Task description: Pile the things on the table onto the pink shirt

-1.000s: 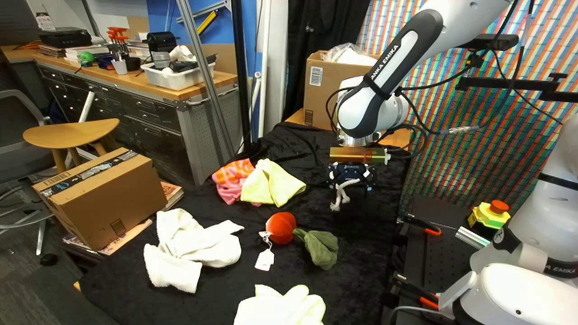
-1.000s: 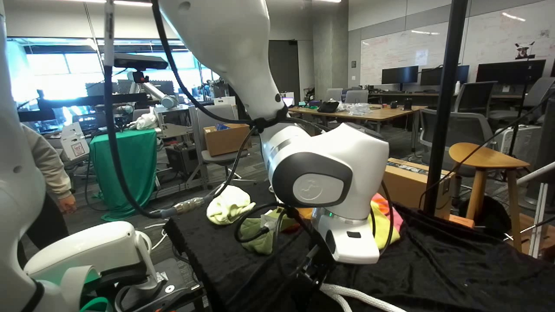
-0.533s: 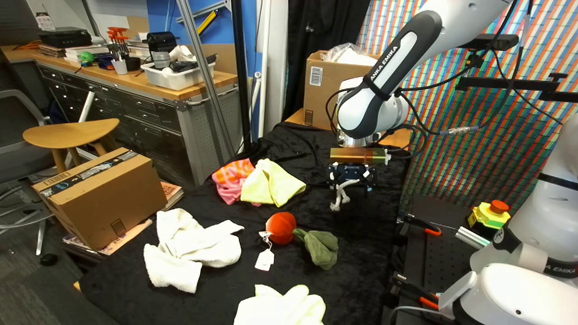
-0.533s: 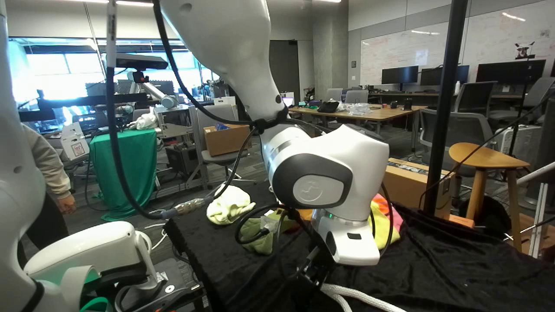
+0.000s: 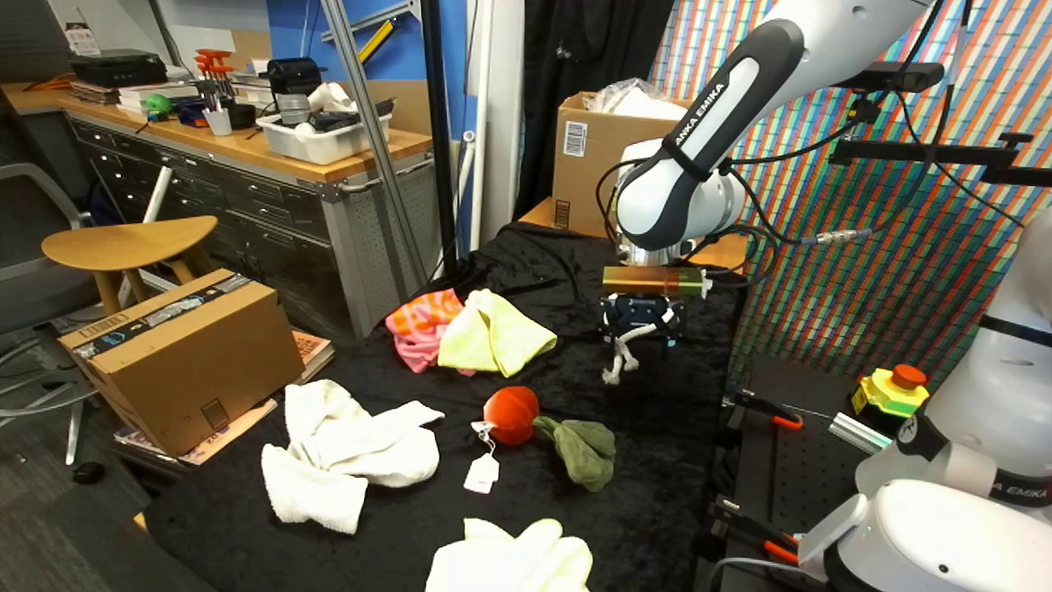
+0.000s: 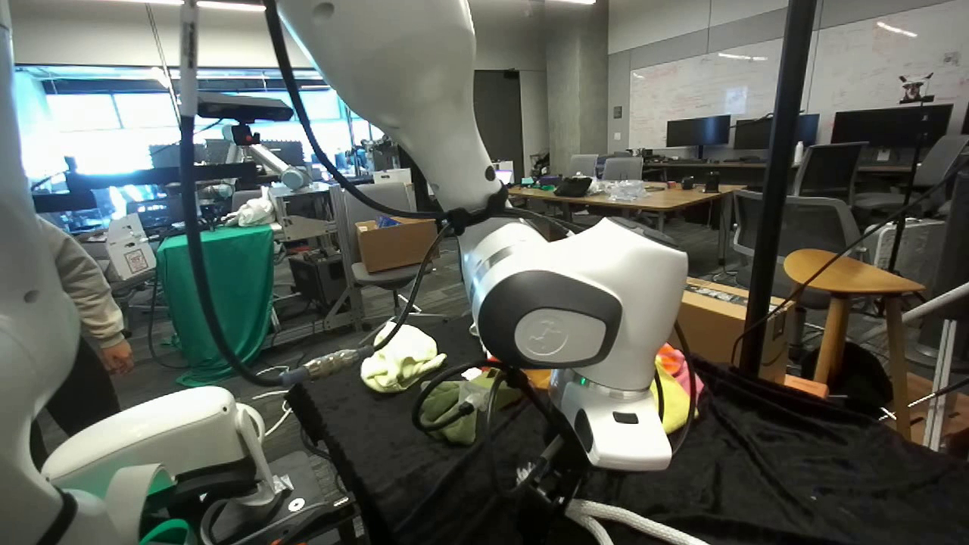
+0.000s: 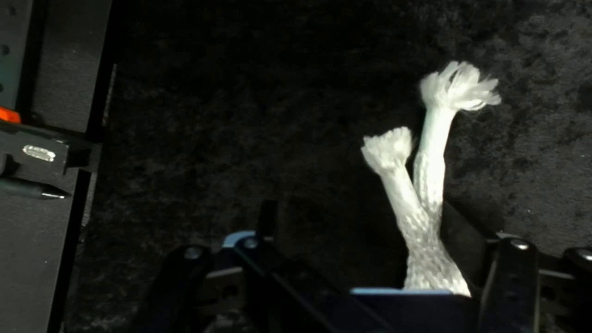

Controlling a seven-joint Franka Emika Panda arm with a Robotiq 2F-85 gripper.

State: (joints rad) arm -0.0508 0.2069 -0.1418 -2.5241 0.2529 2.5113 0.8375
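Two frayed ends of a white rope [image 7: 430,180] are seen in the wrist view between the parted fingers of the hand [image 7: 365,215], which is found released. The rope is supported by the black-covered table [image 5: 657,493]. The pink shirt [image 5: 419,329] is partly overlain by a yellow cloth [image 5: 497,341]. A red ball [image 5: 511,415], with a green cloth [image 5: 583,452] just beside it, and a white cloth [image 5: 353,452] are noted apart from the shirt.

ANKA EMIKA can be read down the robot arm [image 5: 740,107], plus A EMIKA on the white robot body [image 5: 970,411]. A barcode label [image 5: 575,139] is stuck near the upper left corner of the tall box [image 5: 602,136]. Whiteboard [image 6: 870,83] scribbles can't be made out tbh.
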